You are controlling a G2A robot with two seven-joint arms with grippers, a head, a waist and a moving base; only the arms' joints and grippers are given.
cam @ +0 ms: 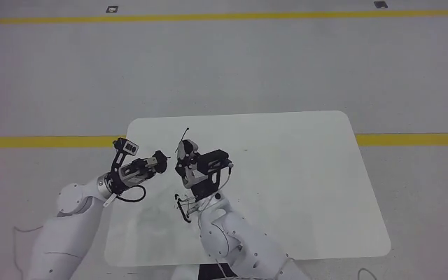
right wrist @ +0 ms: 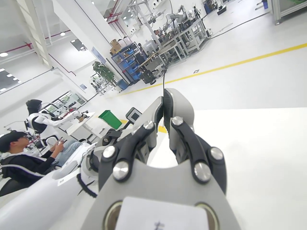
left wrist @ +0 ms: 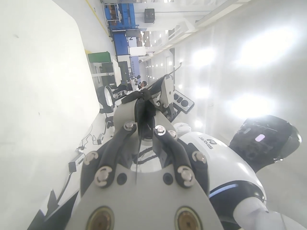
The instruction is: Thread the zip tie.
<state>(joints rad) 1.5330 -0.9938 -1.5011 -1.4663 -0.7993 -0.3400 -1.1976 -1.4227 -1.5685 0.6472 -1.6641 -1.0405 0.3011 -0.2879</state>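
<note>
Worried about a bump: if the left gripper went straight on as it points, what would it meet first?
Probably the right gripper, shut on the zip tie just ahead; the gap between them is hard to judge.

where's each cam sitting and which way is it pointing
Top: above the arms, looking down on the table; left gripper, right gripper show.
Left wrist: behind the left gripper, facing the right gripper.
Right wrist: behind the right gripper, facing out over the table.
Shared: top and right wrist show the zip tie in the right jaws.
</note>
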